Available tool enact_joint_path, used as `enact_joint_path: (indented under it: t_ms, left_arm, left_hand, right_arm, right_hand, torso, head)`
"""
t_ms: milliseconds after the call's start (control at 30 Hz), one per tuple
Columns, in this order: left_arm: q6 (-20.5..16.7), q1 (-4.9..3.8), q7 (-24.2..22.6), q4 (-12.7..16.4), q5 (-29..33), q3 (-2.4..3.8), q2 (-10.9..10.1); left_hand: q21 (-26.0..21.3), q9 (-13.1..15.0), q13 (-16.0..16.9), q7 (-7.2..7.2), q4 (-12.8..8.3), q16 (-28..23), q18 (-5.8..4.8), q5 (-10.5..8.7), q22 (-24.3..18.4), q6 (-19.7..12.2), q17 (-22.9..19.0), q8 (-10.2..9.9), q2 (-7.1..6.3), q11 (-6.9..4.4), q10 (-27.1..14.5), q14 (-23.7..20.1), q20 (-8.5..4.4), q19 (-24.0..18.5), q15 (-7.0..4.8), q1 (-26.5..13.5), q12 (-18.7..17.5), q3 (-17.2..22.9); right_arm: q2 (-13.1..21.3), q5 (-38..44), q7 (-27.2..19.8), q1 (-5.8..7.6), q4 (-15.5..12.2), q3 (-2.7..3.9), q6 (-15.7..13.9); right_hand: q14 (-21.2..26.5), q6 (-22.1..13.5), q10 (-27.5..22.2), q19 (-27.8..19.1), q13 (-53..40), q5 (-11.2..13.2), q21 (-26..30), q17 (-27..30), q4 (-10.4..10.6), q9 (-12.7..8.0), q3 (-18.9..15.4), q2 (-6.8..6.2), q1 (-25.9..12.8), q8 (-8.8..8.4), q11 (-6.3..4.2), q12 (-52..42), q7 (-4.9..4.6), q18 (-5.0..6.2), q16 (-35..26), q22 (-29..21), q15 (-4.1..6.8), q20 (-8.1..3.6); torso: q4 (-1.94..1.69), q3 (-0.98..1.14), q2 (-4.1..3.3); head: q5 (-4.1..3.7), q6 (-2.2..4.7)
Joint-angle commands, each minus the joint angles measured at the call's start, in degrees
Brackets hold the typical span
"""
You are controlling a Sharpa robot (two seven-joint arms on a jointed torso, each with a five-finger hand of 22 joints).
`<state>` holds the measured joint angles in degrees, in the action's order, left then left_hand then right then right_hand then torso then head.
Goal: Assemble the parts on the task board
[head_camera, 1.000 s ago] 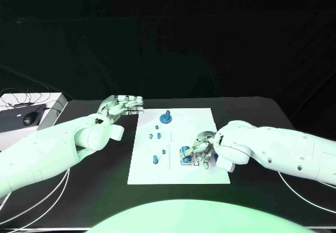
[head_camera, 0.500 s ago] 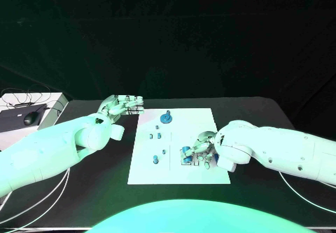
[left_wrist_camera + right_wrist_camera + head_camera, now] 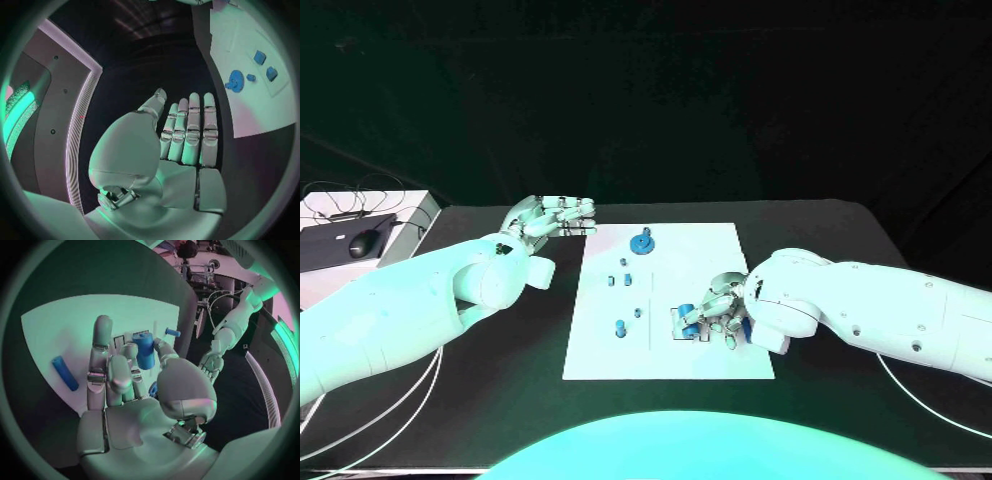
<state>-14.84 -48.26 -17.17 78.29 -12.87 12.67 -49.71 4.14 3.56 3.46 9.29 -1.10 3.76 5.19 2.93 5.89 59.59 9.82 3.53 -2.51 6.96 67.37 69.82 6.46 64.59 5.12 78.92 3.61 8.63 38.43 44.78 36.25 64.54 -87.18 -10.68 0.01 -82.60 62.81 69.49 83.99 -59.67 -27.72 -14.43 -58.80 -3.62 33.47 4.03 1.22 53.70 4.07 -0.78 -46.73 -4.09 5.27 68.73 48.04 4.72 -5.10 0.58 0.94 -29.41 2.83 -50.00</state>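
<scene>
The blue cylinder point(image 3: 145, 351) sits pinched between the thumb and a curled finger of the right hand point(image 3: 721, 310), held just above the near right part of the task board point(image 3: 704, 250). In the right wrist view the piece stands roughly along the fingers, with one other finger of that hand point(image 3: 125, 390) stretched out past it over the white plate point(image 3: 62, 325). From the head view the same spot shows a blue piece point(image 3: 687, 312) at the fingertips, close to a small cluster of parts on the board; whether it touches the board I cannot tell.

Another blue rod point(image 3: 65, 373) lies flat on the plate beside the outstretched finger, apart from the hand. Further up the board a round blue part point(image 3: 642, 242) sits near the far edge, and several small blue pieces point(image 3: 625, 272) are scattered down the left part of the board.

The left hand point(image 3: 555, 215) hovers off the board's far left corner, over the black table point(image 3: 516, 390). Its fingers point(image 3: 194, 130) are straight and side by side, the thumb out a little, holding nothing. From that wrist the round blue part point(image 3: 235, 80) shows on the plate beyond the fingertips.

At the table's far left a grey box with a mouse point(image 3: 361, 243) and cables rests.
</scene>
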Motion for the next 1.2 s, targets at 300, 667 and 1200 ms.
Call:
enact_joint_path:
  t_ms: [300,667,1200]
  left_arm:
    - [1.03,0.00,-0.41,0.21,0.16,0.02,-0.09]
    - [0.99,0.00,-0.38,0.21,0.16,0.02,-0.10]
    - [0.92,0.00,-0.33,0.20,0.16,0.02,-0.14]
  left_hand:
    - [0.17,0.02,0.00,0.07,-0.04,-0.06,-0.45,-0.03,-0.07,-0.08,0.08,0.10,0.51,-0.16,-0.25,-0.10,0.02,0.37,-0.01,0.06,-0.11,0.09]
    - [0.17,0.02,0.00,0.07,-0.04,-0.06,-0.45,-0.03,-0.07,-0.08,0.08,0.10,0.51,-0.16,-0.25,-0.10,0.02,0.37,-0.01,0.06,-0.11,0.09]
    - [0.20,0.02,0.00,0.07,0.10,-0.05,-0.44,-0.03,-0.35,-0.08,0.08,0.11,0.62,-0.16,-0.27,-0.10,0.03,0.43,-0.01,-0.03,-0.11,0.18]
  right_arm:
    - [-0.38,1.23,0.55,-0.23,0.86,-0.21,2.32]
    - [-0.66,1.76,0.45,-0.42,0.76,-0.24,1.23]
    - [-0.58,2.17,0.22,-0.54,0.55,-0.24,-0.57]
  right_hand:
    - [-0.33,0.08,-0.33,1.06,0.25,0.52,0.44,0.07,0.03,0.22,-0.51,0.51,-0.37,0.40,-0.16,0.42,0.01,0.29,-0.36,0.09,-0.15,-0.17]
    - [-0.35,-0.04,-0.46,1.08,0.57,4.97,0.57,0.03,0.76,0.30,-1.33,0.35,-0.75,0.42,-0.09,0.66,-0.01,0.30,-0.45,0.12,-0.19,-0.13]
    - [-0.38,-0.40,-0.82,1.19,1.54,19.02,1.03,-0.08,9.24,0.70,-0.80,-3.77,-1.60,0.50,0.11,1.06,-0.09,0.41,-0.76,0.26,-0.31,0.03]
  torso:
    - [0.04,0.03,0.00]
    - [0.01,0.02,0.01]
    - [0.04,0.03,0.00]
  head:
    - [0.08,0.00]
    - [0.06,0.00]
    - [0.09,0.00]
